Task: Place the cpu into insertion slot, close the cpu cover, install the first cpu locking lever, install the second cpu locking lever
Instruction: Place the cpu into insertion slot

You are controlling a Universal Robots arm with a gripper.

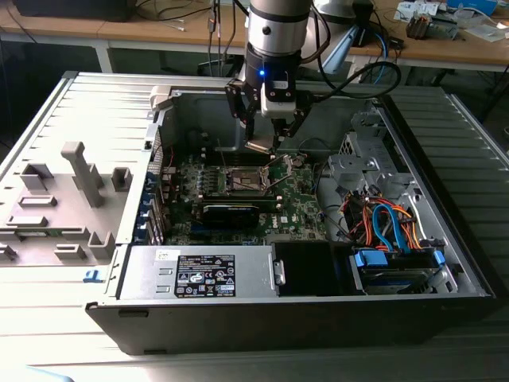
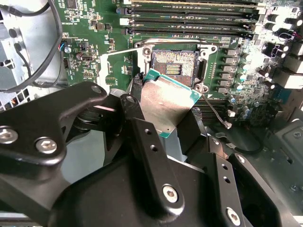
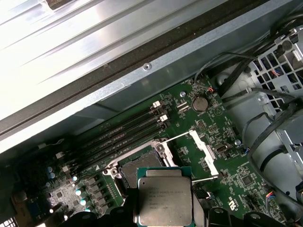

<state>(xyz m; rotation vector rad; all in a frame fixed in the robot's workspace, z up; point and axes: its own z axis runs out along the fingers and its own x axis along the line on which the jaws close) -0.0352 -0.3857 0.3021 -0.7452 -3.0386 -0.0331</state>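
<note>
Gripping cpu [image 2: 166, 101]: gripper [image 1: 269, 135] jaws clamped on edges of flat square chip with dull grey top and teal rim. Chip tilted, just above insertion slot [image 2: 174, 62], which has dark square centre, thin metal frame, green board. Silvery cpu cover [image 3: 204, 150] open beside slot.

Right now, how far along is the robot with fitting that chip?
Done: the cpu is picked up, clamped in the gripper. In hand: it hangs just above the insertion slot, whose dark centre is bare. Left: seating it, closing the cpu cover, which stands open beside the slot, and locking it.
</note>
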